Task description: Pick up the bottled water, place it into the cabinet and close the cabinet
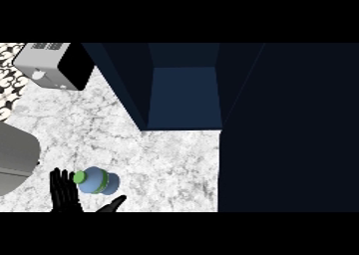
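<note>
The bottled water [97,181] is a small blue bottle with a green cap and a green band, and it stands on the marble counter [168,159] at the lower left. My left hand [65,195] comes in from the lower edge right beside it, open. Its straight fingers stand just left of the cap and its thumb lies spread below the bottle. No finger curls round the bottle. The dark blue cabinet [184,94] stands open at the top middle, its inside shadowed and bare. Its open door [293,129] fills the right side. My right hand does not show.
A white and black toaster [54,64] sits at the back left, next to patterned tiles [4,79]. A large grey rounded shape [9,159] covers the left edge close to my left hand. Bare marble lies between the bottle and the cabinet opening.
</note>
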Action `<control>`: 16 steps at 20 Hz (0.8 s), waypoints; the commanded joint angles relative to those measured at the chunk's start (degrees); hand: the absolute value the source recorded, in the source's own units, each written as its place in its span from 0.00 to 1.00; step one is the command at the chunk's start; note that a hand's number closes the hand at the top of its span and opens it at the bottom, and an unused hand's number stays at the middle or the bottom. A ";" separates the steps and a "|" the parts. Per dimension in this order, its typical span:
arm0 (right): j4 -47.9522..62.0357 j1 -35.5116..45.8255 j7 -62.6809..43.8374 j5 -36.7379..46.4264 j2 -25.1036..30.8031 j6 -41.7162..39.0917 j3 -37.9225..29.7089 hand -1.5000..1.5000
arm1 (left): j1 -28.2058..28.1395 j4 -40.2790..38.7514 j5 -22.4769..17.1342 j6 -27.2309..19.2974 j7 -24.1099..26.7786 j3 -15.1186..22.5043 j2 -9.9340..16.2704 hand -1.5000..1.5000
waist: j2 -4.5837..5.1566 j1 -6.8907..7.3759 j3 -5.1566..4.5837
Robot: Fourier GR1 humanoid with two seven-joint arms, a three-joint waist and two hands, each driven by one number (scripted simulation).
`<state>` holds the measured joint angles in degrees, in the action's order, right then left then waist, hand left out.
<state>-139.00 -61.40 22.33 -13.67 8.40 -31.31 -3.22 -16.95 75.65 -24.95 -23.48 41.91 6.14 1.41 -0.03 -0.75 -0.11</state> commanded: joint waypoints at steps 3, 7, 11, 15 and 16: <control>-9.94 -2.88 -3.06 -7.17 0.91 -0.17 -3.96 0.00 | 6.55 -8.60 -1.02 1.43 1.10 -3.68 0.13 0.00 | 0.09 0.02 0.02; -4.05 -1.03 0.19 -3.55 0.10 -2.04 -4.57 0.00 | 8.76 -15.97 -4.49 8.61 8.43 -5.35 -1.33 0.00 | -0.02 -0.01 0.02; -8.37 -4.98 -0.25 -6.60 0.63 -2.92 -6.27 0.00 | 11.78 -17.94 -6.93 13.08 8.62 -5.99 -1.36 0.00 | 0.03 -0.25 -0.02; -8.84 -7.12 1.71 -7.49 0.34 -4.68 -7.14 0.00 | 12.94 -20.78 -8.64 18.93 10.67 -8.22 -0.41 0.00 | -0.04 -0.40 -0.02; -8.33 -3.62 -0.38 -4.56 -1.26 -2.09 -4.98 0.00 | 12.83 -17.18 -7.72 15.95 8.40 -5.59 -1.37 0.00 | 0.02 0.21 0.04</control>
<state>-138.49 -63.68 25.64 -14.48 8.37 -34.44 -7.97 -5.69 58.06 -31.91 -8.47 50.64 0.02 0.62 0.00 -0.77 -0.11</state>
